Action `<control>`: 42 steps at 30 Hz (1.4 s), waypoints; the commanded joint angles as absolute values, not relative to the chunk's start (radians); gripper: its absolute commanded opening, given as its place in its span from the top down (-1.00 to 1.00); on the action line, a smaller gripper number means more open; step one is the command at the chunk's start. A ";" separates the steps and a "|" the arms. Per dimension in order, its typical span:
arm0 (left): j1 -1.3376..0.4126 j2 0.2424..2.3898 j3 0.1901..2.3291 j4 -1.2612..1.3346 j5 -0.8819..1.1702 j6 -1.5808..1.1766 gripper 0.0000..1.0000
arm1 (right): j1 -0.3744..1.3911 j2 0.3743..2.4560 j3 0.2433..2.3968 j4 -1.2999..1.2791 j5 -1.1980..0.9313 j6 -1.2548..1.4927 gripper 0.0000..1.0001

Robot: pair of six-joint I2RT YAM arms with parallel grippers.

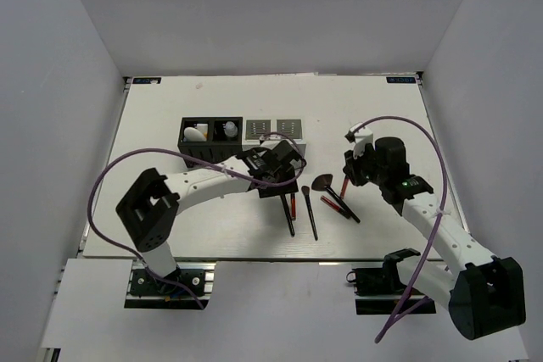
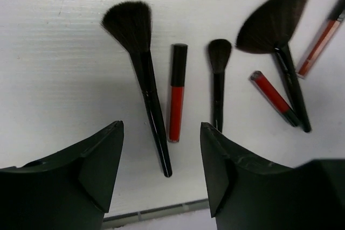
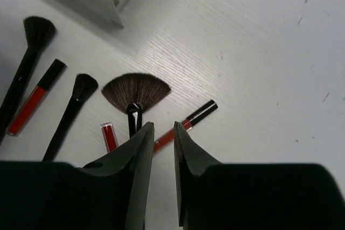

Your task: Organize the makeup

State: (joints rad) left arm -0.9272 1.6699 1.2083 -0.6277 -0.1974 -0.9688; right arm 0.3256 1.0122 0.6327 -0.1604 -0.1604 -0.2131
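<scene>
brushes [image 2: 141,63]: black | lip gloss tubes [image 2: 176,100]: red, black caps | table [image 2: 54,79]: white
</scene>
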 commanded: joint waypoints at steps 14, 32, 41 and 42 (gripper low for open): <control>-0.992 1.805 1.281 -0.692 -0.391 -1.074 -0.06 | 0.244 0.997 0.597 -0.121 -0.252 -0.178 0.50; -1.011 1.922 1.282 -0.609 -0.477 -1.054 0.11 | 0.196 0.985 0.586 -0.123 -0.264 -0.193 0.51; -1.020 1.914 1.236 -0.603 -0.446 -1.061 0.31 | 0.181 0.999 0.588 -0.123 -0.288 -0.193 0.50; -1.020 1.904 1.209 -0.591 -0.437 -1.062 0.38 | 0.179 1.002 0.591 -0.123 -0.290 -0.193 0.50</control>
